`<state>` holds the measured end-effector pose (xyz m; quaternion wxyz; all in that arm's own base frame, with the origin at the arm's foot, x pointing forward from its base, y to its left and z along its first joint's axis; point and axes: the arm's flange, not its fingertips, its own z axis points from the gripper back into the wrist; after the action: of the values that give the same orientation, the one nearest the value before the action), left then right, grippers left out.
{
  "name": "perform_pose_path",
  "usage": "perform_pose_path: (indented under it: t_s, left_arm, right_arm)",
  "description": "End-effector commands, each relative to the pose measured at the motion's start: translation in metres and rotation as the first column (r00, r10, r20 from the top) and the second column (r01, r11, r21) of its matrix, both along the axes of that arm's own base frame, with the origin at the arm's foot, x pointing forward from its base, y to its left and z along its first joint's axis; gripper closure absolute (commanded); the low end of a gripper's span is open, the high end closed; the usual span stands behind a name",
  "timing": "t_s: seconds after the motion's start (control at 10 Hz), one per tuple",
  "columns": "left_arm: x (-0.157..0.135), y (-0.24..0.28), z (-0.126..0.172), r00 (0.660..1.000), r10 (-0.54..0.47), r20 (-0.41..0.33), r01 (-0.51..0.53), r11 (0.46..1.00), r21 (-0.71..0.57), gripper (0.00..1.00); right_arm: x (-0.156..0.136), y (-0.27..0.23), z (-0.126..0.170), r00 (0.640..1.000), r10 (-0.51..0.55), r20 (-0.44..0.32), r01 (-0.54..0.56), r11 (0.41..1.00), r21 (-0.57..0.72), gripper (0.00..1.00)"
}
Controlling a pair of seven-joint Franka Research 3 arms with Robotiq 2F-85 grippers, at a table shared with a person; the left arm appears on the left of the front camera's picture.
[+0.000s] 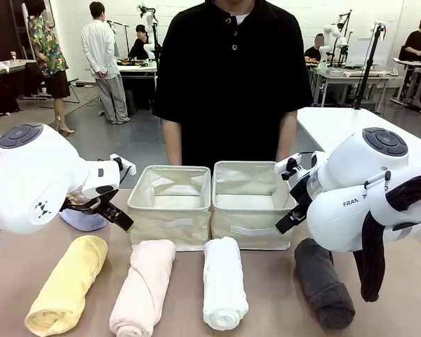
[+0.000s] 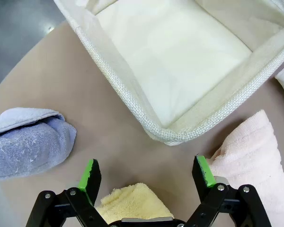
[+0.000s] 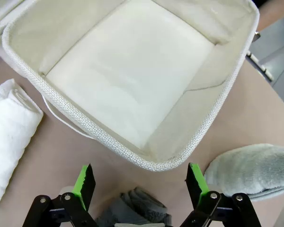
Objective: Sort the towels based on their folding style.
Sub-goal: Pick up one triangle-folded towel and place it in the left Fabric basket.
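Note:
Four rolled towels lie in a row at the front: yellow (image 1: 67,284), pale pink (image 1: 144,286), white (image 1: 222,282) and dark grey (image 1: 324,282). A folded periwinkle blue towel (image 2: 26,142) rests left of the left bin, partly behind my left arm (image 1: 83,220). The folded pale mint towel (image 3: 255,170) lies beside the right bin. My left gripper (image 2: 147,174) hangs open above the yellow roll's far end (image 2: 130,202), with the pink roll (image 2: 253,151) beside one finger. My right gripper (image 3: 139,179) is open over the grey roll's end (image 3: 135,210). Both hold nothing.
Two cream fabric bins stand side by side at mid-table, the left (image 1: 170,205) and the right (image 1: 247,203), both without towels inside. A person in a black shirt (image 1: 231,70) stands behind them at the far edge.

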<state>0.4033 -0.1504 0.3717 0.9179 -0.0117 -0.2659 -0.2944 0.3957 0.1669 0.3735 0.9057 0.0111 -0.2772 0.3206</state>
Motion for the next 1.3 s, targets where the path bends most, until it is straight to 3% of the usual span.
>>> perform_pose_path:
  t_s: [0.0,0.7,0.8,0.9,1.2]
  left_arm:
    - [0.000,0.000,0.000,1.000,0.000,0.000,0.000,1.000,0.000,0.00]
    - [0.000,0.000,0.000,1.000,0.000,0.000,0.000,1.000,0.000,0.00]
    - [-0.007,-0.002,0.041,0.999,-0.042,0.002,0.042,0.997,0.058,0.00]
    - [-0.017,-0.005,0.097,0.998,-0.054,0.038,0.047,0.986,0.161,0.00]
    - [-0.024,-0.008,0.241,0.996,-0.018,0.087,-0.005,0.968,0.251,0.00]
  right_arm:
    - [0.000,0.000,0.000,1.000,0.000,0.000,0.000,1.000,0.000,0.00]
    - [0.000,0.000,0.000,1.000,0.000,0.000,0.000,1.000,0.000,0.00]
    - [-0.017,0.004,0.036,0.998,0.000,0.070,0.002,1.000,-0.022,0.00]
    - [-0.045,0.005,0.098,0.988,-0.017,0.156,0.023,0.999,-0.033,0.00]
    - [-0.088,-0.003,0.244,0.964,-0.143,0.226,0.139,0.990,0.030,0.00]
